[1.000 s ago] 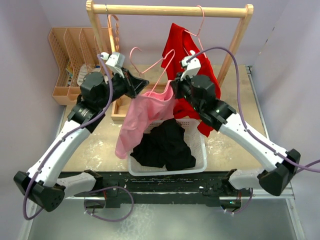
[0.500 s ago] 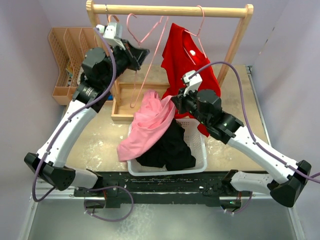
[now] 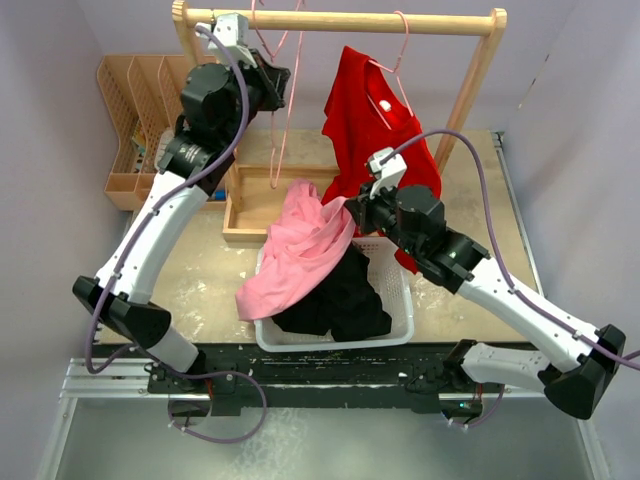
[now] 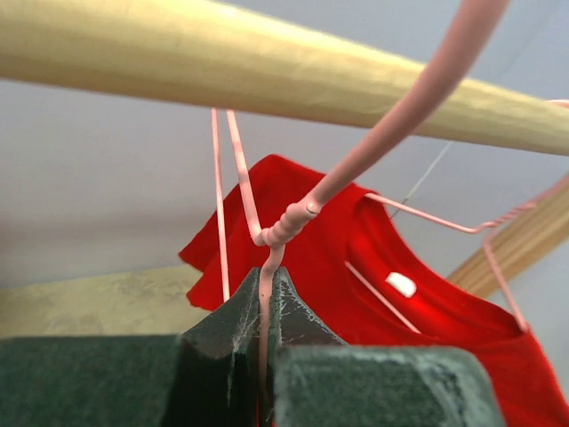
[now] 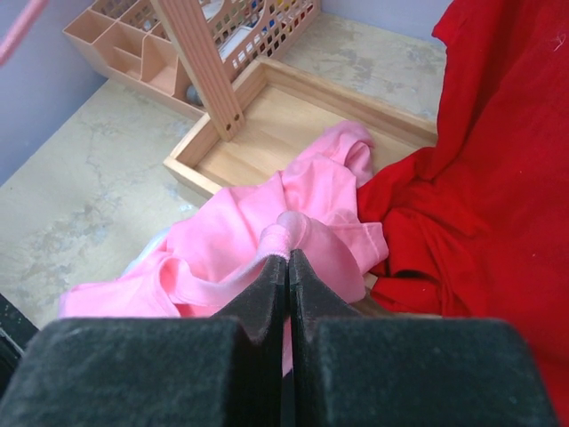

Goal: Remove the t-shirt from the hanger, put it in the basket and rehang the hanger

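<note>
The pink t-shirt (image 3: 295,250) is off its hanger and droops over the white basket (image 3: 395,325); it also shows in the right wrist view (image 5: 258,231). My right gripper (image 3: 352,207) is shut on a fold of it (image 5: 286,253). The bare pink wire hanger (image 3: 285,95) hangs from my left gripper (image 3: 281,82), raised to the wooden rail (image 3: 350,20). In the left wrist view the jaws (image 4: 267,280) pinch the hanger's wire (image 4: 293,218) just under the rail (image 4: 222,62).
A red t-shirt (image 3: 375,120) hangs on another pink hanger (image 3: 400,55) on the rail. Black clothes (image 3: 335,295) lie in the basket. A wooden tray (image 3: 245,200) and a peach organiser (image 3: 135,100) stand at back left. The rack's posts flank the table.
My left gripper lifted the pink hanger up out of the shirt to the rail. The pink shirt slid off and dropped over the basket, held by my right gripper, which moved down.
</note>
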